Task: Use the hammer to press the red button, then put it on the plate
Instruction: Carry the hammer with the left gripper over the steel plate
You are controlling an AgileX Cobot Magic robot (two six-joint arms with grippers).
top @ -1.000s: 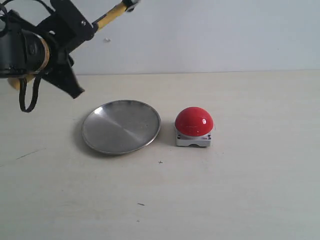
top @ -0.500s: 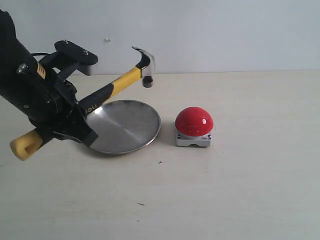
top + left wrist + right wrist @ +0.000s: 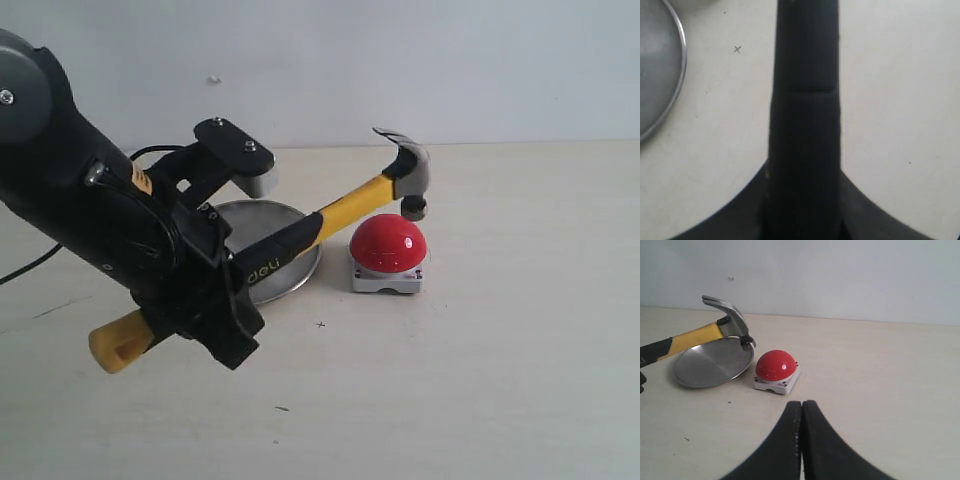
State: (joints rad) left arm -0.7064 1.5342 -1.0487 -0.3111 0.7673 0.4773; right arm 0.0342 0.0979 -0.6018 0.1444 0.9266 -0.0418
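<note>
Hammer (image 3: 345,208) sits clamped by its handle in left gripper (image 3: 225,285) in ext. view; we see its head just over red button (image 3: 388,242), plate (image 3: 265,222) just beside. Left wrist: hammer (image 3: 805,125) handle runs up the middle. Right wrist: right gripper (image 3: 801,407) pinched together, empty.

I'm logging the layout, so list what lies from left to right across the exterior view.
In order: left gripper → plate → red button. The hammer is left out: held in the left gripper, it slants across all three in this picture.
</note>
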